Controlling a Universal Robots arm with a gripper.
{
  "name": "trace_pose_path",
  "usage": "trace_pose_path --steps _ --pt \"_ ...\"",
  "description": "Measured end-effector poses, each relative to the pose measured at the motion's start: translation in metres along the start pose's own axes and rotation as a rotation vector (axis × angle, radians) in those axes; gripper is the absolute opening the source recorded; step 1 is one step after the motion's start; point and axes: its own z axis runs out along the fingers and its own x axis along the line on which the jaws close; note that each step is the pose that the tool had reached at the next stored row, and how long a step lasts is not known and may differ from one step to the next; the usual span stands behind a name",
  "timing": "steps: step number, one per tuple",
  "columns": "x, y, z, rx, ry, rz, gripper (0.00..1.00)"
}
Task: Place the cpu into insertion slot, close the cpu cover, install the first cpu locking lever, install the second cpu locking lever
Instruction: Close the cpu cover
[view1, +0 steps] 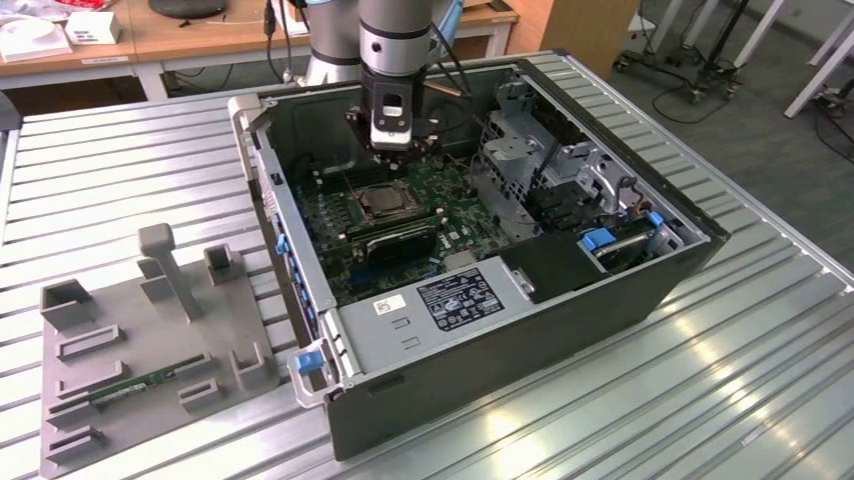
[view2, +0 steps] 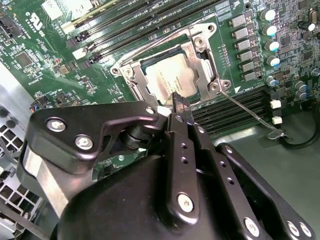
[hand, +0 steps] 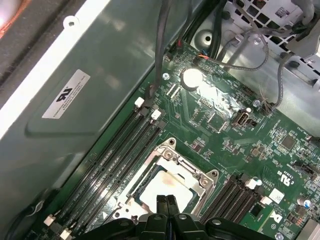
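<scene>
Exterior view: an open computer case (view1: 534, 330) sits on a ribbed table (view1: 747, 400), its green motherboard (view1: 447, 185) exposed. The gripper (view1: 396, 148) hangs close over the insertion slot (view1: 382, 204), fingers pressed together, holding nothing. In the second wrist view the cpu (view2: 172, 77) lies inside the slot, the cpu cover (view2: 200, 47) lying flat around it. A thin wire lever (view2: 250, 112) sticks out from the slot's corner.
</scene>
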Motion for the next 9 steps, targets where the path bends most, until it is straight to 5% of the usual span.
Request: trace_pose_path --steps 9 --pt "0.0000 0.0000 0.0000 0.0005 0.0019 -0.030 0.11"
